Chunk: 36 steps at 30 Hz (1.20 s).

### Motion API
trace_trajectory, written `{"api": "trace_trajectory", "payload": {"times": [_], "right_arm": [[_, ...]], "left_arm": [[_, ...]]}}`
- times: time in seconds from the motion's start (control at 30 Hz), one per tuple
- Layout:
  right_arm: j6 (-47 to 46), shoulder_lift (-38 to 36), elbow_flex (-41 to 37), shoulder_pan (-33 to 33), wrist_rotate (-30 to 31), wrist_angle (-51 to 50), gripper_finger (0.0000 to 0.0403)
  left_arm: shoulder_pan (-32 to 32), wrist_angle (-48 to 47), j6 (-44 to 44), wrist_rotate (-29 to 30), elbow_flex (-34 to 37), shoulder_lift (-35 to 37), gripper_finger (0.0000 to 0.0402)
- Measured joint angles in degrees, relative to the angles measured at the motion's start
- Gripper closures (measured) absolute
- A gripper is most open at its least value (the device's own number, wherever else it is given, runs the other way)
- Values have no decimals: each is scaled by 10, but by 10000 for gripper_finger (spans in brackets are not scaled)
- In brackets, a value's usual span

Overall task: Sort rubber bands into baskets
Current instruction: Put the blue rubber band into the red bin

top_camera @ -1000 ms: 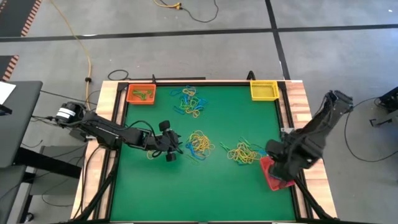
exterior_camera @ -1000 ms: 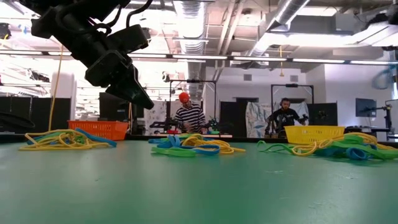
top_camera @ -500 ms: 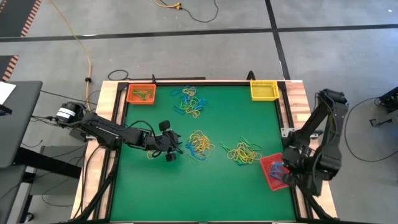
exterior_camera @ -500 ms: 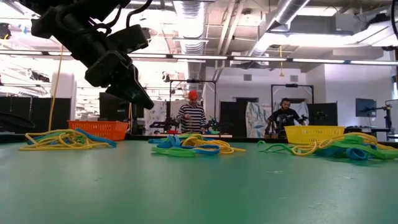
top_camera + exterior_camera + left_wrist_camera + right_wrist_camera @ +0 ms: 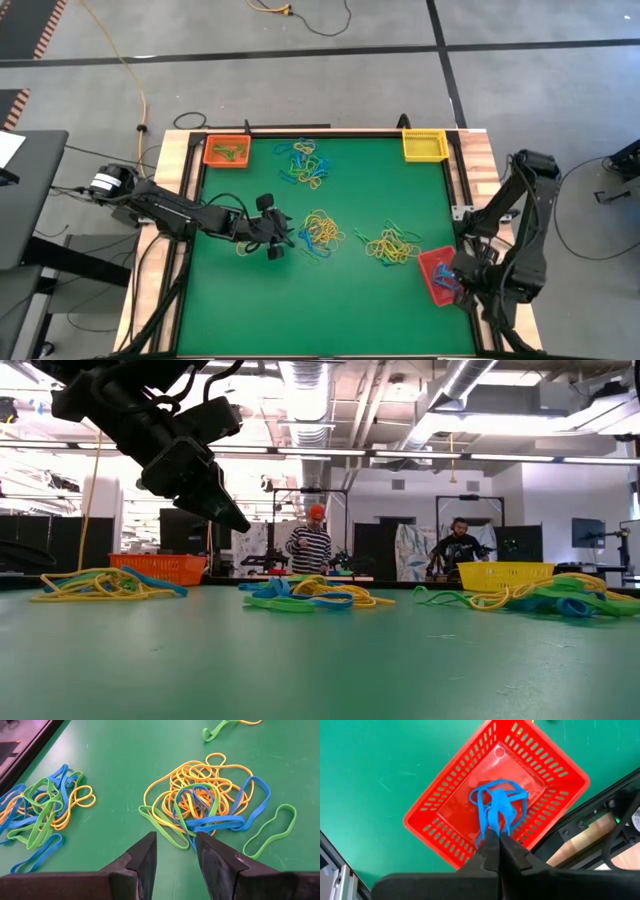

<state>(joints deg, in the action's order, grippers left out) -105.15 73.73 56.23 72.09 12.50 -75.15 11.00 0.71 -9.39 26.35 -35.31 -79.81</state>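
Rubber bands in yellow, blue and green lie in three piles on the green table: far (image 5: 305, 163), middle (image 5: 322, 232) and right (image 5: 392, 245). My left gripper (image 5: 276, 240) hovers open just left of the middle pile (image 5: 210, 795), with nothing between its fingers. At the near right, my right gripper (image 5: 455, 283) hangs over the red basket (image 5: 437, 272), shut on a blue rubber band (image 5: 495, 802). The orange basket (image 5: 227, 151) stands at the far left corner and the yellow basket (image 5: 424, 145) at the far right corner. My right gripper pinches the blue rubber band at its upper end (image 5: 489, 822) between its two shut fingers, which point down from above. The band's loops hang below the fingers inside the red basket (image 5: 427, 810). Whether they rest on its floor I cannot tell.
The table has a raised wooden frame (image 5: 480, 170). A green band lies in the orange basket. Another pile (image 5: 45, 805) lies left of the left gripper's fingers. People stand in the room behind the table (image 5: 308, 545).
My right gripper has swung toward the table's near right corner and sunk a little over the red basket, rolling about its own line, so that more of the basket shows. It stays shut on the blue band.
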Motion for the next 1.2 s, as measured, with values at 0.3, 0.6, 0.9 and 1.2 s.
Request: {"api": "trace_trajectory", "payload": {"times": [0.3, 0.6, 0.9, 1.2], "right_arm": [[2, 5, 0, -22, -11, 0, 346], [6, 5, 0, -33, -32, -7, 311], [8, 5, 0, -33, -21, -27, 299], [105, 5, 0, -88, 81, -21, 298]], "left_arm": [[0, 1, -3, -1, 0, 0, 274], [0, 0, -1, -2, 0, 0, 274], [0, 0, 1, -2, 0, 0, 274], [0, 0, 1, -2, 0, 0, 274]]}}
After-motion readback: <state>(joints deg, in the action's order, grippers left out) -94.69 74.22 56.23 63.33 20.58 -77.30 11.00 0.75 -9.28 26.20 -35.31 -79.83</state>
